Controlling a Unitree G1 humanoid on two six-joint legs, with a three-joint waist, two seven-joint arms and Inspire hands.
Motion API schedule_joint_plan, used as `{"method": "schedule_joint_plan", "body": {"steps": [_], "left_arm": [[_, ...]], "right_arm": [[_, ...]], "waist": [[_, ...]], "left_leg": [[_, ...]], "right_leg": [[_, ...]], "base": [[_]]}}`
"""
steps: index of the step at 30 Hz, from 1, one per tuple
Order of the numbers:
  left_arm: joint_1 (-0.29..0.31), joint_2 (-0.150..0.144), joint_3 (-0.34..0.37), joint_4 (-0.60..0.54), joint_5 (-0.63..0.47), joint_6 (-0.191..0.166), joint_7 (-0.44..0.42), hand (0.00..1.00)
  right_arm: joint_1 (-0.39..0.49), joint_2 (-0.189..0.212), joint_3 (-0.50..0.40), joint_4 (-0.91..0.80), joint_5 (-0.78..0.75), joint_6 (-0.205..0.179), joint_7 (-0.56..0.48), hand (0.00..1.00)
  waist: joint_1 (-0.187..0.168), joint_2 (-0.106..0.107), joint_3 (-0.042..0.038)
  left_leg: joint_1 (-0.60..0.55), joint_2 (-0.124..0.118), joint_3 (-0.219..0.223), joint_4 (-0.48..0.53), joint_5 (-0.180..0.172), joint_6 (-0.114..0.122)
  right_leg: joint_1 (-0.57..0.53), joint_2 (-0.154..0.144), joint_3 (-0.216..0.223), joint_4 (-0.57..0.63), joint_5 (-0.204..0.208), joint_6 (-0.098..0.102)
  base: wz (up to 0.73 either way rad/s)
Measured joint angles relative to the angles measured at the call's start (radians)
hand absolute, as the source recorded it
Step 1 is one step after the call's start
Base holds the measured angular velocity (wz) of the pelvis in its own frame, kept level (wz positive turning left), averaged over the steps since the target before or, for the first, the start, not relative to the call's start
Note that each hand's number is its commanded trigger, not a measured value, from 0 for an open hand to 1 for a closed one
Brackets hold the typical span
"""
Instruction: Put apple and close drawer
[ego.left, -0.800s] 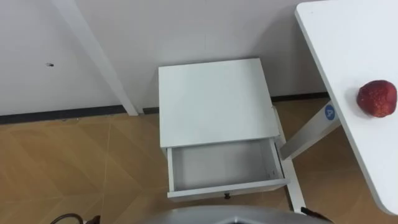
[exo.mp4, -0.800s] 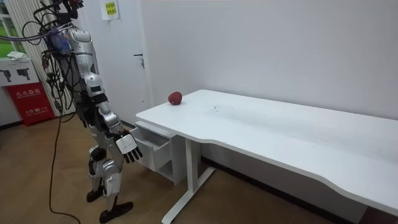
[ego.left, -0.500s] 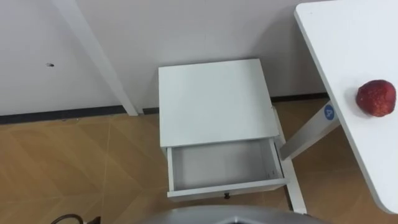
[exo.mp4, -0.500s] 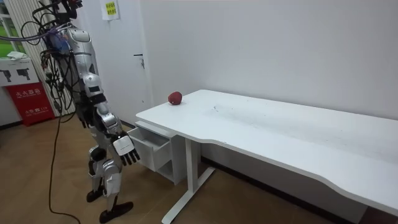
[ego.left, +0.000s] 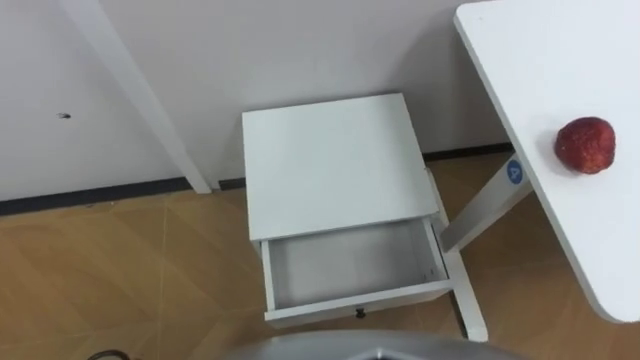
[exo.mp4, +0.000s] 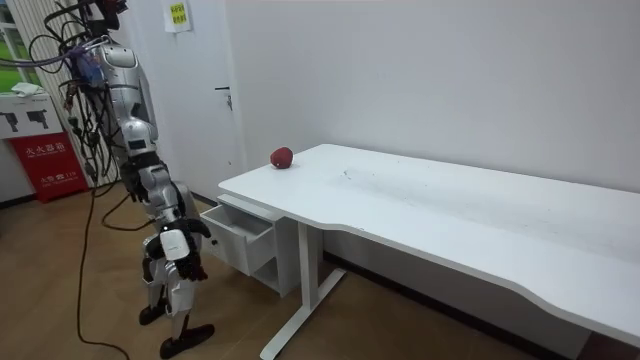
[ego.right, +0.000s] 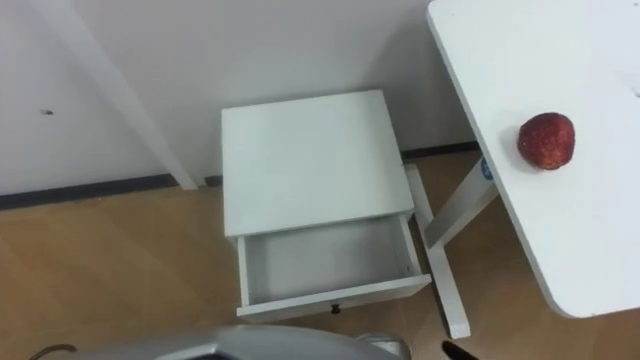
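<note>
The apple (ego.left: 585, 145) lies on the desk (ego.left: 545, 50), well to the right of the cabinet (ego.left: 335, 165) and touched by nothing. The drawer (ego.left: 355, 300) stands pulled out of the cabinet's front. The robot stands before the cabinet, its right hand (exo.mp4: 176, 244) hanging low, fingers relaxed and holding nothing.

Beneath the right hand (exo.mp4: 178, 243), brown wood-pattern floor (exo.mp4: 40, 280). Beyond it, plain white wall (exo.mp4: 420, 80) with dark skirting (ego.left: 100, 188). To the room view's right of it, long white table (exo.mp4: 450, 215). Well behind, up left, bright window (exo.mp4: 18, 40). Evenly lit throughout.
</note>
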Motion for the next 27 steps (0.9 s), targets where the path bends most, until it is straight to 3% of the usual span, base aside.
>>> {"method": "schedule_joint_plan", "body": {"steps": [4,9,17,21,27], "left_arm": [[0.007,0.001,0.011,0.001,-0.001,-0.002,0.024,0.0],[0.005,0.003,0.01,0.001,-0.003,-0.013,0.044,0.0],[0.015,0.011,-0.03,-0.017,-0.039,-0.049,0.043,0.0],[0.048,0.014,-0.03,-0.048,-0.039,-0.088,0.043,0.0],[0.053,0.014,-0.034,-0.077,-0.039,-0.098,0.043,0.0]], "right_arm": [[0.002,-0.005,-0.074,-0.021,0.076,-0.012,-0.08,0.0],[-0.001,-0.005,-0.102,-0.084,0.121,-0.024,-0.168,0.0],[-0.004,-0.009,-0.11,-0.326,0.183,-0.11,-0.339,0.0],[-0.007,-0.021,-0.081,-0.431,0.165,-0.161,-0.43,0.0],[-0.018,-0.044,-0.069,-0.532,0.101,-0.22,-0.566,0.0]], "waist": [[-0.015,-0.006,-0.0028],[-0.017,-0.014,-0.0073],[-0.01,-0.014,-0.0047],[-0.004,-0.017,-0.0055],[-0.004,-0.019,-0.0053]], "left_leg": [[0.001,0.0,0.015,-0.006,0.0,0.001],[0.004,0.0,0.034,-0.006,0.001,0.002],[0.017,0.001,0.04,-0.007,0.001,0.002],[0.017,0.001,0.044,-0.008,0.001,0.002],[-0.001,0.0,0.049,-0.008,0.001,0.002]], "right_leg": [[-0.014,0.0,0.019,0.007,-0.001,0.001],[-0.028,0.0,0.043,0.017,-0.001,0.001],[-0.027,0.0,0.045,0.019,-0.001,0.002],[-0.028,0.0,0.047,0.016,-0.002,0.003],[-0.048,0.0,0.052,0.019,-0.002,0.004]], "base": [[-0.12],[-0.13],[-0.02],[0.0],[-0.02]]}}
